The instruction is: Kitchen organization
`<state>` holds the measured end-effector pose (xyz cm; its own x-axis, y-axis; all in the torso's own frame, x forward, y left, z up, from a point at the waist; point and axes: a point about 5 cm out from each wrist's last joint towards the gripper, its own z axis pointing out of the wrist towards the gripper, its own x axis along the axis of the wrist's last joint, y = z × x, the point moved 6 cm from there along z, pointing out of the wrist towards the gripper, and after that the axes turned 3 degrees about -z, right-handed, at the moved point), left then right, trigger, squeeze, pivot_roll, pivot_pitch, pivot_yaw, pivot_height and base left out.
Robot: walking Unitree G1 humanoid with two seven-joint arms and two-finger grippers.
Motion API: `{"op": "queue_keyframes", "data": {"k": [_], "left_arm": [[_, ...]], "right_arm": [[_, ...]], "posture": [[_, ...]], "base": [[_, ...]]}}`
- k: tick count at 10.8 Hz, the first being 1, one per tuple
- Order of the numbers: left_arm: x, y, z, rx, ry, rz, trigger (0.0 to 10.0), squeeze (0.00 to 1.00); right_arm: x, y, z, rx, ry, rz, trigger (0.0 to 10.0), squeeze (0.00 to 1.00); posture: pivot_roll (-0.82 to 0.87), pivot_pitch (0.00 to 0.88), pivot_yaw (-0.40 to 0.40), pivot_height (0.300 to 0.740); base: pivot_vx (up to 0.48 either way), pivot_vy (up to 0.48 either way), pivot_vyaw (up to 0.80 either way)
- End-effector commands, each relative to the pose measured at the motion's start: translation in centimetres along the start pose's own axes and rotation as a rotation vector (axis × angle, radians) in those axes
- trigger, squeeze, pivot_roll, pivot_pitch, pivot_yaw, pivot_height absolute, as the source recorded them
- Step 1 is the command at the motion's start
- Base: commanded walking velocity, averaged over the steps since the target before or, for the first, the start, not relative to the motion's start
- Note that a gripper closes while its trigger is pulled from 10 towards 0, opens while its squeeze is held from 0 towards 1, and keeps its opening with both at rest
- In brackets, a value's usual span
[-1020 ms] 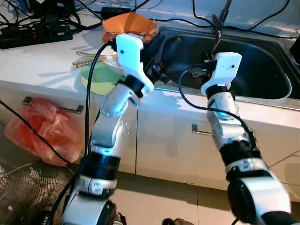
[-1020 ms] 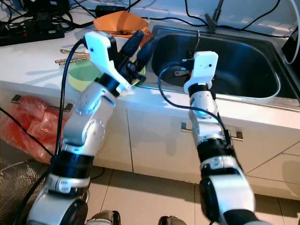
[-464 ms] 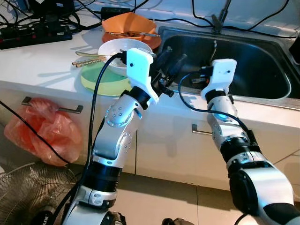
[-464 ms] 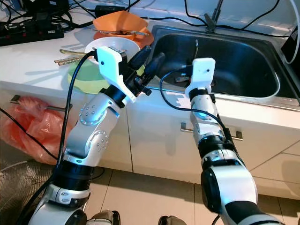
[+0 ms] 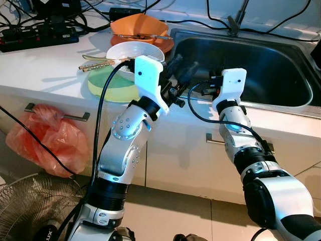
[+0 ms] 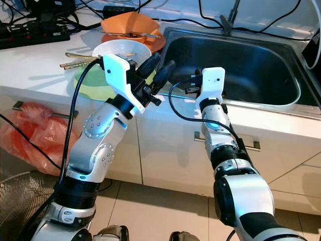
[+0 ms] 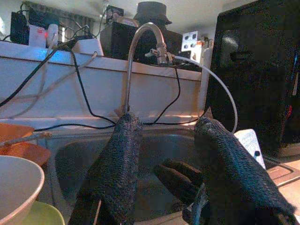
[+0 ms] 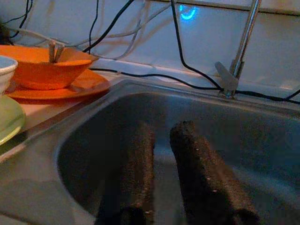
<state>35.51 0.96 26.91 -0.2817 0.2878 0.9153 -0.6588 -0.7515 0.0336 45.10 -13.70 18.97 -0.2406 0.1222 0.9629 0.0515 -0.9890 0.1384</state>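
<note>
From the head views, little looks organized yet: a white ceramic bowl (image 5: 134,52) sits on a lime-green round plate (image 5: 111,85), brass-coloured chopsticks (image 5: 95,62) lie loose beside them, and an orange bowl on an orange plate (image 5: 139,26) waits further back, all just behind and to the outer side of the left gripper (image 5: 180,70). That gripper hovers over the near edge of the stainless-steel sink (image 5: 281,95), fingers parted, gripping nothing. The right gripper (image 6: 192,83) reaches into the basin beside it.

The left wrist view shows its two black fingers (image 7: 119,164) spread wide and empty, the curved chrome faucet (image 7: 140,51) beyond them and the white bowl's rim just to one side.

The right wrist view shows its fingers (image 8: 201,173) nearly together with a thin gap, clasping nothing, pointed into the bare basin; the orange bowl stands off to the side on the counter.
</note>
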Motion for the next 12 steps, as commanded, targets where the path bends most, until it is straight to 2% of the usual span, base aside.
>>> {"op": "queue_keyframes", "data": {"k": [1, 3, 4, 5, 6, 8, 9, 10, 12], "left_arm": [[0.4, 0.5, 0.1, -0.013, 0.007, 0.014, 10.0, 0.00], [0.5, 0.2, 0.1, 0.008, 0.008, 0.022, 10.0, 0.00], [0.7, -0.5, 0.1, 0.048, 0.019, 0.037, 10.0, 0.00], [1.6, -2.9, 0.0, 0.172, 0.059, 0.068, 10.0, 0.00], [2.1, -4.3, -0.3, 0.250, 0.087, 0.083, 10.0, 0.00], [3.0, -6.1, -1.0, 0.338, 0.124, 0.099, 10.0, 0.00], [2.6, -7.5, -2.6, 0.422, 0.127, 0.119, 10.0, 0.00], [2.2, -7.9, -3.6, 0.454, 0.131, 0.112, 10.0, 0.00], [1.8, -9.3, -5.9, 0.554, 0.173, 0.054, 10.0, 0.00]], "right_arm": [[0.9, 0.2, 0.5, 0.001, 0.023, -0.018, 10.0, 0.00], [1.1, 0.3, 0.5, -0.001, 0.033, -0.012, 10.0, 0.00], [1.4, 0.3, 0.6, -0.001, 0.047, -0.004, 10.0, 0.00], [2.2, 0.0, 0.7, 0.008, 0.082, 0.012, 10.0, 0.00], [2.6, -0.2, 0.7, 0.016, 0.104, 0.023, 10.0, 0.00], [3.7, -0.7, 0.7, 0.034, 0.157, 0.045, 10.0, 0.00], [5.0, -1.4, 0.3, 0.053, 0.230, 0.086, 10.0, 0.00], [5.2, -1.7, -0.1, 0.056, 0.250, 0.109, 10.0, 0.00], [4.1, -2.9, -1.2, 0.081, 0.239, 0.145, 10.0, 0.00]], "posture": [[0.12, 0.097, -0.042, 0.740], [0.11, 0.097, -0.042, 0.740], [0.11, 0.096, -0.042, 0.740], [0.11, 0.096, -0.042, 0.740], [0.11, 0.097, -0.043, 0.740], [0.11, 0.096, -0.045, 0.740], [0.10, 0.094, -0.050, 0.740], [0.10, 0.092, -0.056, 0.740], [0.11, 0.087, -0.071, 0.740]], "base": [[0.000, 0.000, 0.00], [0.000, 0.000, 0.00], [0.000, 0.000, 0.00], [0.000, 0.000, 0.00], [0.000, 0.000, 0.00], [0.000, 0.000, 0.00], [0.000, 0.000, 0.00], [0.000, 0.000, 0.00], [0.000, 0.000, 0.00]]}}
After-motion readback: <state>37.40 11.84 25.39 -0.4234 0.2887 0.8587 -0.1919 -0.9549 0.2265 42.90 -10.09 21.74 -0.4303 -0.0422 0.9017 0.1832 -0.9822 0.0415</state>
